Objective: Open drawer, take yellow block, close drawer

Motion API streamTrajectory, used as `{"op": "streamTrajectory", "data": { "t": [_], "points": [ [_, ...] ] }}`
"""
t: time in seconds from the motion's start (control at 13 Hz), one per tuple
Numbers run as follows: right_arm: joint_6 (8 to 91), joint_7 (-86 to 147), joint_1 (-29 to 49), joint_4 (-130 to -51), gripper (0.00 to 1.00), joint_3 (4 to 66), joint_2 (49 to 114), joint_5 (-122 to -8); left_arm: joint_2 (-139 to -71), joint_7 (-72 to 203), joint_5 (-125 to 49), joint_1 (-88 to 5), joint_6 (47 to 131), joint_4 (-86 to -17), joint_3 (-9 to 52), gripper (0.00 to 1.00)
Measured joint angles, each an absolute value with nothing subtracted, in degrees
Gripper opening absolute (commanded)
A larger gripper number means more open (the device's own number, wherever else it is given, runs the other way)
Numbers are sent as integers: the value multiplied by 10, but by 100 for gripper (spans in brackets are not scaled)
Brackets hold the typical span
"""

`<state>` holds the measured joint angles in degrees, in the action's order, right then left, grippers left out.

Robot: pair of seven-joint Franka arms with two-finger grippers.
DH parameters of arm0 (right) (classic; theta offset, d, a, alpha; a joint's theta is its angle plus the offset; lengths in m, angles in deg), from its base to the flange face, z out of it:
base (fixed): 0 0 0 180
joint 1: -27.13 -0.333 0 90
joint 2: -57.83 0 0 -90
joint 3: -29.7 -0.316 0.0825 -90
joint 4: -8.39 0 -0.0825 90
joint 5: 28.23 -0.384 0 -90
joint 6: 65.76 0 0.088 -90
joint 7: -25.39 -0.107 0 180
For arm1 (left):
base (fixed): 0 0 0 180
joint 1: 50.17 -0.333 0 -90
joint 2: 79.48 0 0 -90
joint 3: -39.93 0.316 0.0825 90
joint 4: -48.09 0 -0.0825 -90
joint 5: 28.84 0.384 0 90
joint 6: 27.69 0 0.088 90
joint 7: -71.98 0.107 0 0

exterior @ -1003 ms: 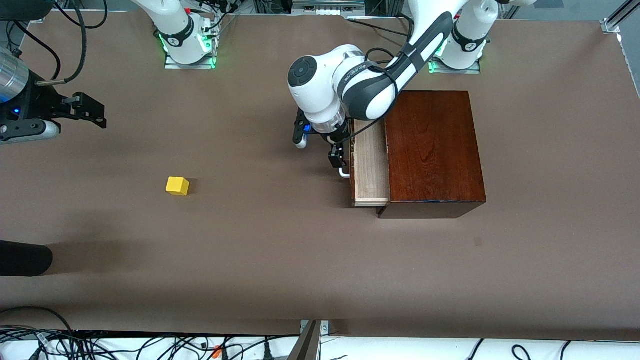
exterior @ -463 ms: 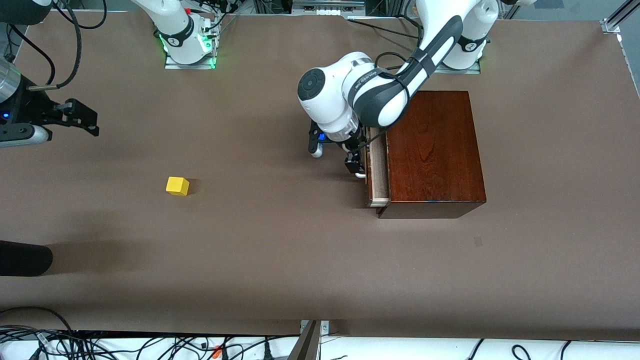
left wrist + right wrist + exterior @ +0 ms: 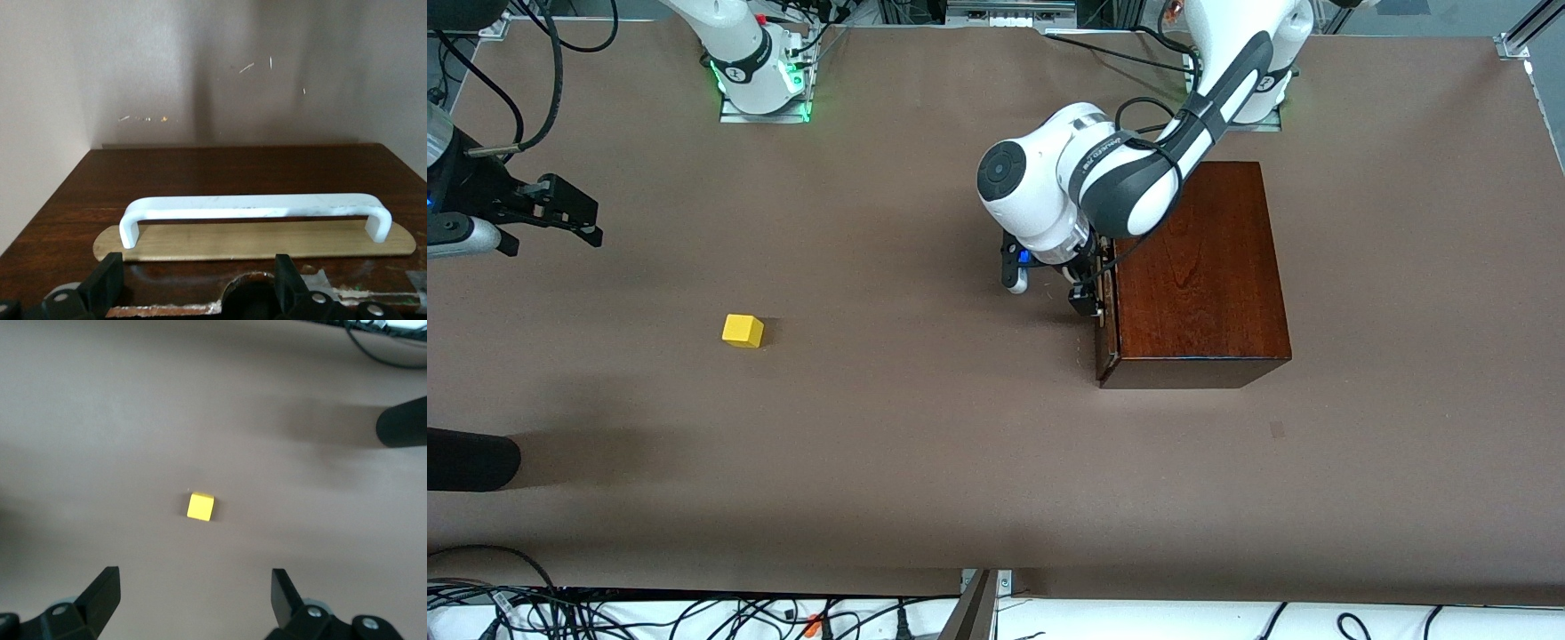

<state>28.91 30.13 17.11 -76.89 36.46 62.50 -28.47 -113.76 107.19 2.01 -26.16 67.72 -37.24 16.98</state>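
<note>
The dark wooden box (image 3: pixel 1200 267) stands toward the left arm's end of the table. Its drawer (image 3: pixel 1104 342) sits pushed in, the front about flush with the box. My left gripper (image 3: pixel 1089 298) is right at the drawer front, open. In the left wrist view the white handle (image 3: pixel 253 205) lies just ahead of my left gripper (image 3: pixel 197 283), ungripped, with the black fingertips (image 3: pixel 107 280) standing wide apart. The yellow block (image 3: pixel 743 331) lies on the bare table toward the right arm's end. My right gripper (image 3: pixel 574 216) hangs open above the table there, the yellow block (image 3: pixel 200 507) below it, ahead of the right gripper (image 3: pixel 193 590).
A black rounded object (image 3: pixel 467 458) pokes in at the table's edge nearer the front camera than the block, also seen as a black object (image 3: pixel 400 420) in the right wrist view. Cables (image 3: pixel 694 613) run along the near edge. Brown tabletop (image 3: pixel 925 427) lies between block and box.
The drawer has slid from partly open into the box, with my left gripper moving along at its front. My right gripper has drifted slightly toward the table's end.
</note>
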Motion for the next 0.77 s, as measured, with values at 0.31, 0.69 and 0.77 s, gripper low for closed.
{"op": "streamTrajectory", "data": {
  "t": [0.31,0.69,0.77],
  "points": [
    [299,301,171,-769,100,365,628,-285,-1132,1074,20,-264,673,-378,172,100],
    [298,302,171,-769,100,365,628,-285,-1132,1074,32,-263,666,-380,169,100],
    [298,302,171,-769,100,365,628,-285,-1132,1074,38,-262,665,-381,168,100]
  ]
}}
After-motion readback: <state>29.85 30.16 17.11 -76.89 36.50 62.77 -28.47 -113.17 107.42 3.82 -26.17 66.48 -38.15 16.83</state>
